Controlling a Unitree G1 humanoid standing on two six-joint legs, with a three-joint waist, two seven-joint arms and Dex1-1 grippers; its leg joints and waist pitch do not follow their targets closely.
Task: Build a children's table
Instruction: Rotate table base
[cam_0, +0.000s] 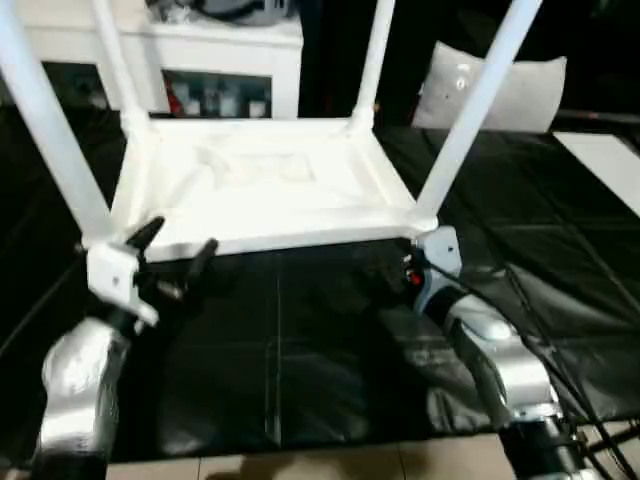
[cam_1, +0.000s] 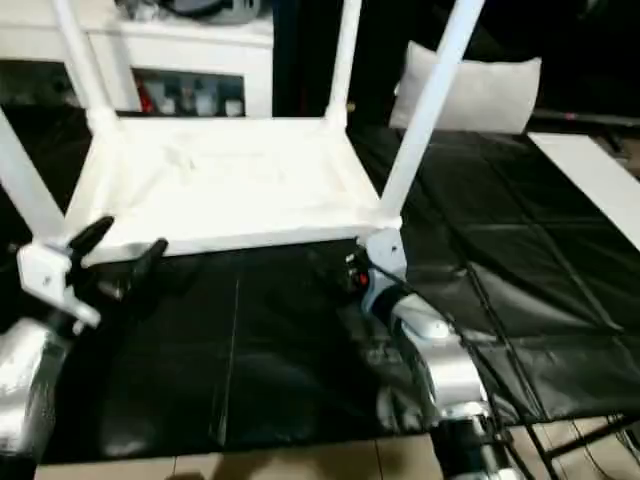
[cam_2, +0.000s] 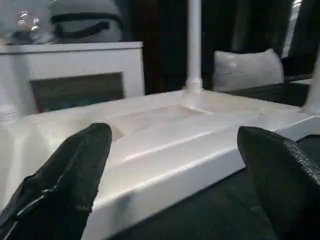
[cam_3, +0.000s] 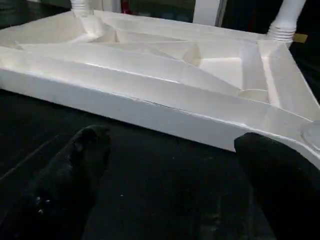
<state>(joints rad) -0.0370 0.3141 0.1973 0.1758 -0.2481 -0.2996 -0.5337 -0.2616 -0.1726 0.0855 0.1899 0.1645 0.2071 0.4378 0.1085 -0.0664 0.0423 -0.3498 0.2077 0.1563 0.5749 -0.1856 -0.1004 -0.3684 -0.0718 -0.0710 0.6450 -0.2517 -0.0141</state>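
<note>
Left eye view first: the children's table (cam_0: 265, 185) sits upside down on the black sheet (cam_0: 330, 350), top flat on the sheet, and all four legs (cam_0: 478, 100) are standing up out of the corner sockets. So the build looks basically finished to me; what's left is probably just flipping it onto its feet, maybe checking the legs are seated. The left gripper (cam_0: 178, 252) hangs just off the near left corner, fingers spread wide, nothing in them. The right gripper (cam_0: 400, 268) is down by the near right corner, partly tucked behind its wrist.

Right eye view: same story. A white cabinet (cam_1: 200, 60) stands beyond the table on the far left, and a pale pillow (cam_1: 480, 90) lies far right.

Left wrist view: both black fingers (cam_2: 65, 185) stand far apart, framing the table's near edge, not touching it.

Right wrist view: fingers (cam_3: 75, 165) wide open here too, with the rim and ribbed underside just ahead, and a leg base (cam_3: 285, 25) seated in its socket. Empty as well.
</note>
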